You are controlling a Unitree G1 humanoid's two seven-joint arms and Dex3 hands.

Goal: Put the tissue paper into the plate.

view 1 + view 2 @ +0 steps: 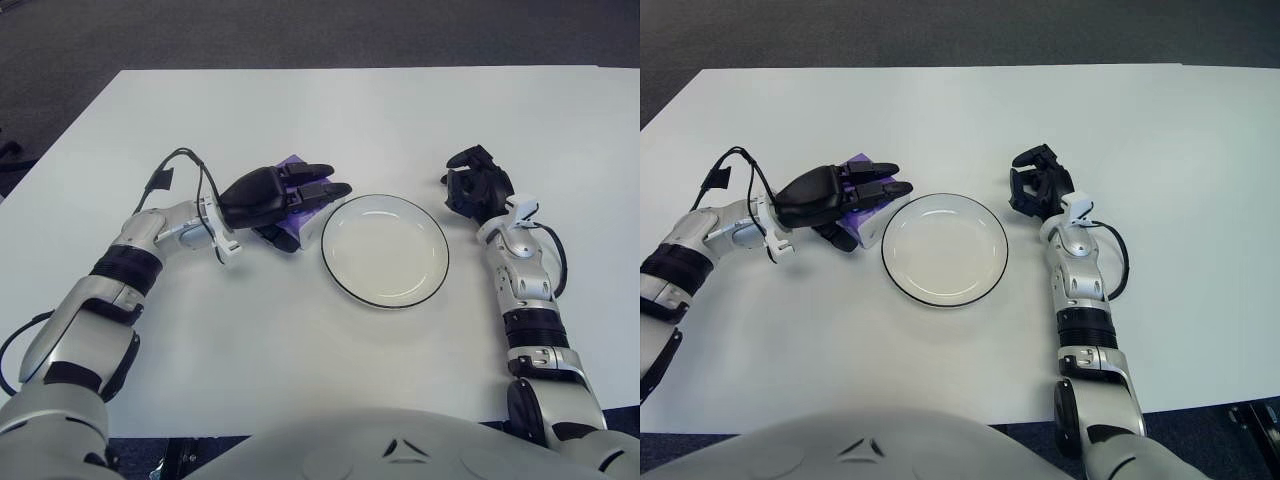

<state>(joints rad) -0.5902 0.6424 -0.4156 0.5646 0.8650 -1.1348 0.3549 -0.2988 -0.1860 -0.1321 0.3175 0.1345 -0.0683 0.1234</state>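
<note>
A white desk seen from above, from the robot's own head. The left robot hand is over a purple tissue paper pack, its dark fingers stretched out across the top (only a purple corner and edge show past them). The pack sits just left of a white plate with a thin dark rim, close to the rim but not over the plate. Whether the pack touches the desk cannot be told. The right robot hand shows just right of the plate, fingers curled and holding nothing.
</note>
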